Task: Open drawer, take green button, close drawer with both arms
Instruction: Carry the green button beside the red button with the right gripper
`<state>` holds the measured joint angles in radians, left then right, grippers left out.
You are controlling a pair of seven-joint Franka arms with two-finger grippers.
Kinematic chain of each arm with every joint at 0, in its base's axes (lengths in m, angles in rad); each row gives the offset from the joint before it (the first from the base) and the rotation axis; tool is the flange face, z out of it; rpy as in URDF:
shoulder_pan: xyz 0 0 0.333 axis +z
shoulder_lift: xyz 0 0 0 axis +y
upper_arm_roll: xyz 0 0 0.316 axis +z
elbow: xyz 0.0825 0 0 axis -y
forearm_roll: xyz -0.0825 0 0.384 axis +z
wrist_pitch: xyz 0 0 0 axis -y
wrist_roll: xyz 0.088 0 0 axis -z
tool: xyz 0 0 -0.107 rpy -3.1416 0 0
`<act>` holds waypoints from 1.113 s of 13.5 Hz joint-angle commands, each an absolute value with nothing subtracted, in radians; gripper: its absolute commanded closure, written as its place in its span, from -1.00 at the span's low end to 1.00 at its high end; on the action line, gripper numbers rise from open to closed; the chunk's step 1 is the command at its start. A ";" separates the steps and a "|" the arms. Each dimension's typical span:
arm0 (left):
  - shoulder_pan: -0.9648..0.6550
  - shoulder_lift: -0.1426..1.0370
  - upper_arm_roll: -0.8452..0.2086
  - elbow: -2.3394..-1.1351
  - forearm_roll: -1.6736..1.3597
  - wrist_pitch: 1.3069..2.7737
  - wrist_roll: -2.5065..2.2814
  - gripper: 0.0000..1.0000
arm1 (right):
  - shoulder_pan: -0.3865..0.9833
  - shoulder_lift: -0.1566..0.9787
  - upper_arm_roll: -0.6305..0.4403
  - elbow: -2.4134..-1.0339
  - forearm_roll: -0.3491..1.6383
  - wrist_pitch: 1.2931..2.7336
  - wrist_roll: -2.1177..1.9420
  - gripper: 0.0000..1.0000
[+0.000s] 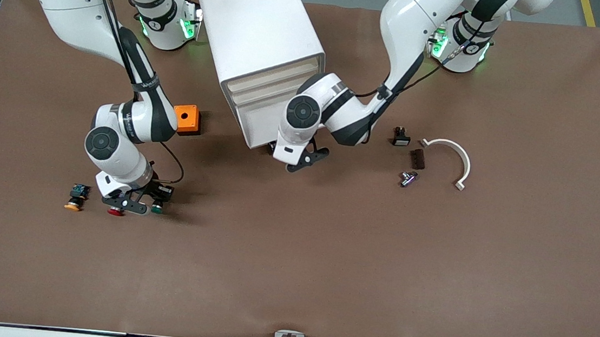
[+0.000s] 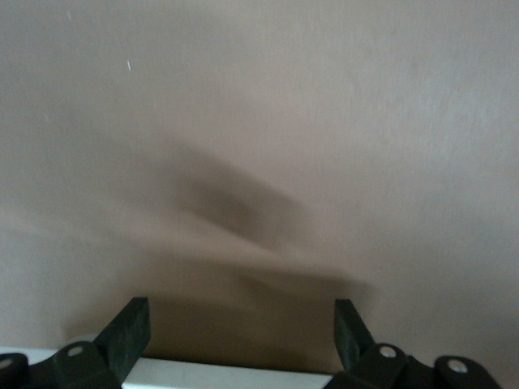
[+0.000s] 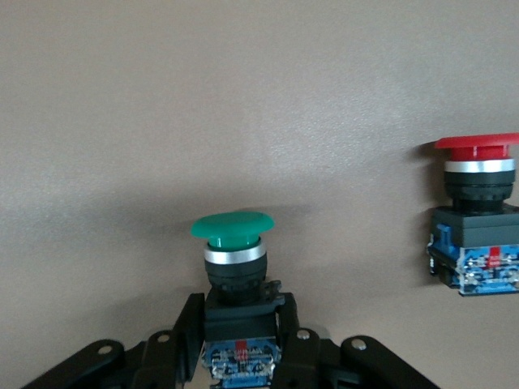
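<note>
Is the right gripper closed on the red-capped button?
No, in the right wrist view the right gripper is shut on the green button, while the red button stands apart beside it.

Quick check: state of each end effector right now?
Left end effector: open, empty, by the cabinet front.
Right end effector: shut on the green button.
</note>
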<state>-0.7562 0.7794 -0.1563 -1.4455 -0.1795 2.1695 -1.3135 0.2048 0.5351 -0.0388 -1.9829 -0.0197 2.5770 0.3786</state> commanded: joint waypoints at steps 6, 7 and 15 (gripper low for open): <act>-0.792 0.788 -0.198 -1.456 -0.198 2.161 -1.359 -1.00 | 0.178 0.567 -0.026 -1.962 -0.029 2.605 0.376 1.00; -0.792 0.788 -0.210 -1.459 -0.198 2.161 -1.358 -1.00 | 0.178 0.575 -0.026 -1.959 -0.029 2.614 0.376 1.00; -0.792 0.802 -0.230 -1.460 -0.356 2.161 -1.350 -1.00 | 0.179 0.588 -0.026 -1.933 -0.028 2.606 0.380 -1.00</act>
